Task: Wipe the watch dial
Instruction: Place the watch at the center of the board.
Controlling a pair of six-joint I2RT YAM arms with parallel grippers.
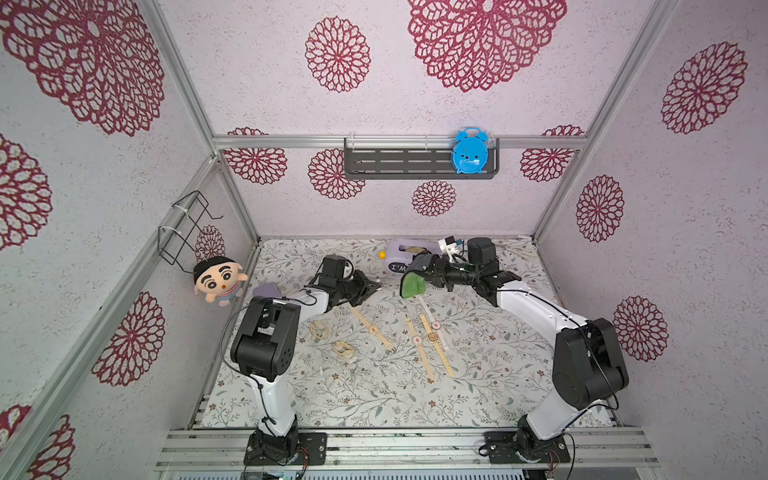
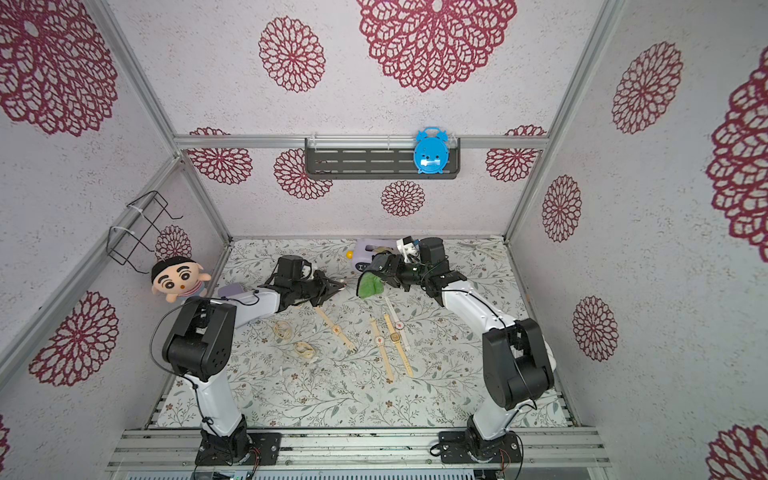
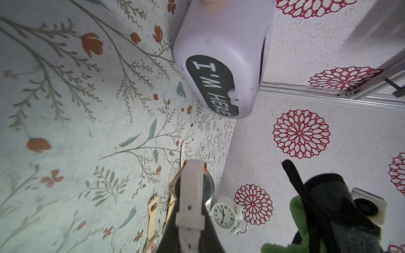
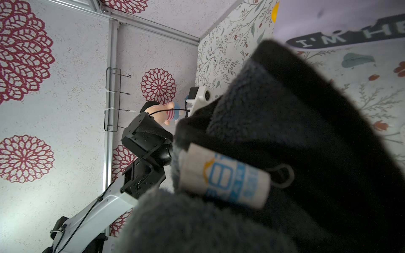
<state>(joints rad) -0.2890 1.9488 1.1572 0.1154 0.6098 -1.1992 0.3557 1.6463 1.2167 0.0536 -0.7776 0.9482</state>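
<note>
Progress is judged to be partial: both needed things are in hand, but no wiping contact is seen. The watch [image 3: 190,197] is held clear of the bench by its white strap, on which the left tool [image 1: 372,286] is clenched. Its round case is seen behind the strap in the left wrist view, turned toward the right tool [image 1: 417,271]. A cloth [image 1: 412,286], green on one face and dark grey on the other, is gripped tightly in the right tool and hangs from it. In both top views the cloth is near the left tool's tip but apart from it, so closing that gap and rubbing the glass are judged to be left. Beneath both tools the bench [image 1: 478,374] is covered by a pale sheet printed with leaves and small flowers. Other watches [image 1: 432,337] are laid flat on it below the two tools, and a purple box [image 1: 395,254] lettered "I'M HERE" stands just behind the right tool. The space is enclosed by white walls [image 1: 685,249] stamped with red flower medallions. High beyond both tools a shelf [image 1: 399,164] carries a blue alarm clock [image 1: 469,150], and a plush doll [image 1: 218,280] is seen on the wall behind the left tool.
</note>
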